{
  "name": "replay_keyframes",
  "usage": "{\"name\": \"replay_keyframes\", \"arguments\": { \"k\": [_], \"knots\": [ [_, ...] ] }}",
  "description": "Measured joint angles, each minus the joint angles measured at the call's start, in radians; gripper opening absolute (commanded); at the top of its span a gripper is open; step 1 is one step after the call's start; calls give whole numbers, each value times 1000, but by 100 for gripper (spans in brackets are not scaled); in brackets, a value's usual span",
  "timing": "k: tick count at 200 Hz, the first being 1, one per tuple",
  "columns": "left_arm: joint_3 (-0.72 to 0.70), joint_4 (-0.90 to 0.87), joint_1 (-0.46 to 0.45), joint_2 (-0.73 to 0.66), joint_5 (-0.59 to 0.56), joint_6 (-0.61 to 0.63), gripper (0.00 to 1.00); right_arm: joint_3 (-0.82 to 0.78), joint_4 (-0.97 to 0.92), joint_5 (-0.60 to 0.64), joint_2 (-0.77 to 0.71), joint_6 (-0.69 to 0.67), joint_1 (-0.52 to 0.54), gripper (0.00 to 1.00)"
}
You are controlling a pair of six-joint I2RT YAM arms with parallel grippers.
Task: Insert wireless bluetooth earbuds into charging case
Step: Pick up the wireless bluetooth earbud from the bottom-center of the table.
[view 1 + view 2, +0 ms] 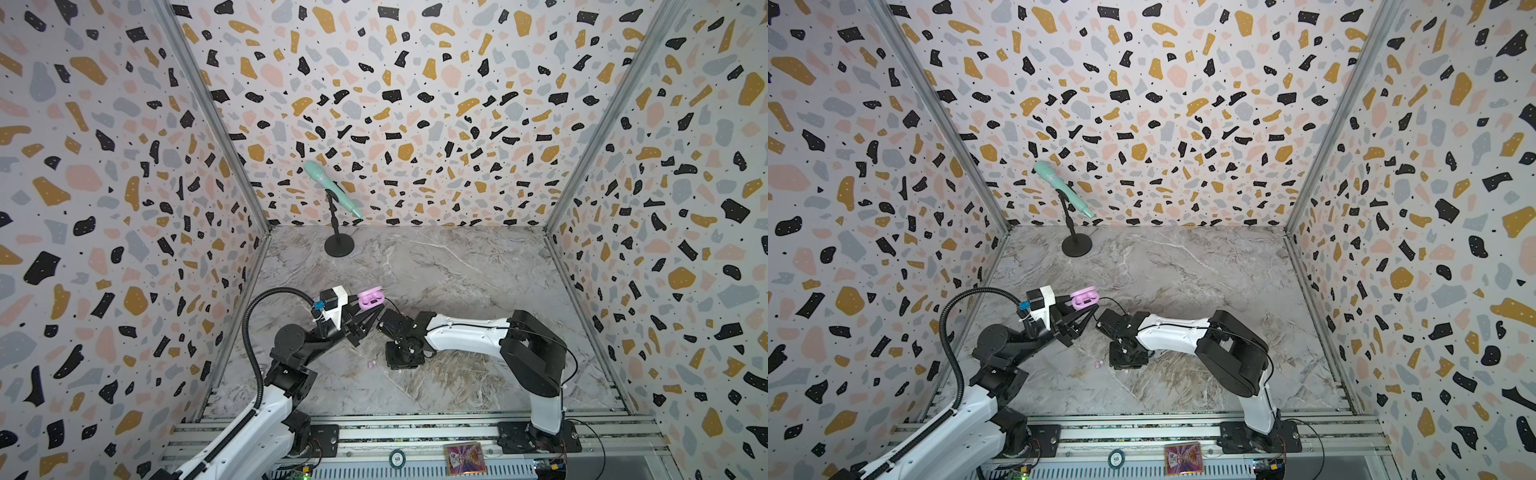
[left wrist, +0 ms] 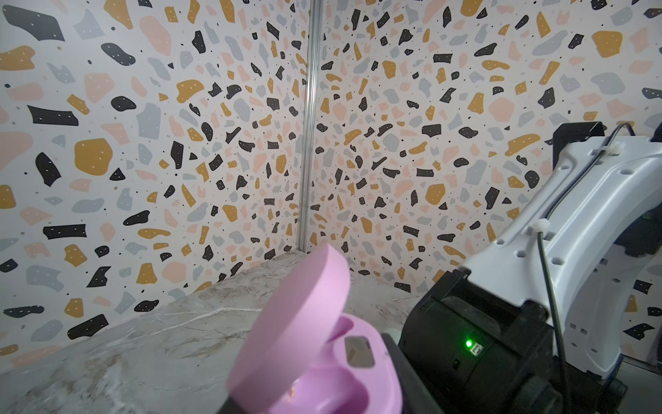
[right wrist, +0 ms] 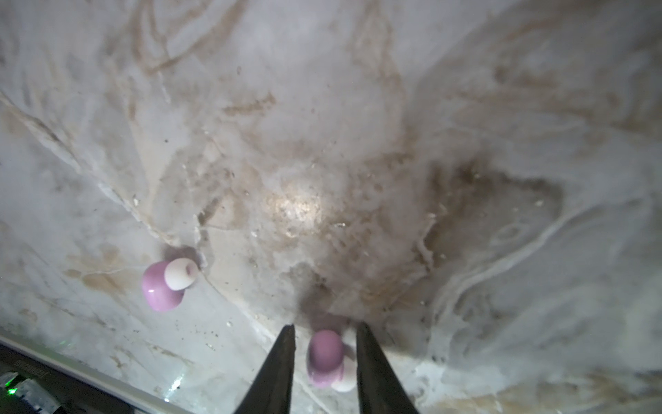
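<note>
The left hand (image 1: 367, 311) pinches the open purple case (image 1: 369, 300) and holds it up above the worktop (image 1: 457, 270). The right hand (image 3: 325, 326) points down, its fingers spread on both sides of one purple earbud (image 3: 325, 358) lying on the worktop, not yet pressing it. A second earbud (image 3: 163, 286) lies near, apart from the fingers.

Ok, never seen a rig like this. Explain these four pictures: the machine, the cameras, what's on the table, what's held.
Two robot arms work over a marble table. Both top views look down from overhead; the other two cameras ride on the arms' wrists. The left arm's fingers hold an open pink charging case above the table. The right arm's fingers straddle one pink earbud lying on the table, not yet gripping it. A second earbud lies nearby. A mint microphone stands at the back.
</note>
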Motion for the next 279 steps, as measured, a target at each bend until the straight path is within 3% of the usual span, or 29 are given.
{"name": "replay_keyframes", "arguments": {
  "k": [81, 149, 197, 235, 279],
  "knots": [
    [-1, 0, 0, -2, -3, 0, 5, 33, -42, -3, 22, -5, 9, 22],
    [-1, 0, 0, -7, -7, 0, 5, 46, -66, 1, 31, -15, 16, 7],
    [-3, -4, 0, -7, -7, 0, 6, 33, -61, 23, 18, -18, 16, 6],
    [-3, -6, 0, -5, -6, 0, 5, -67, -53, 53, -93, -17, 14, 5],
    [-3, -6, 0, 21, 12, -2, 5, -172, -12, 69, -342, -23, -6, 5]
  ]
}}
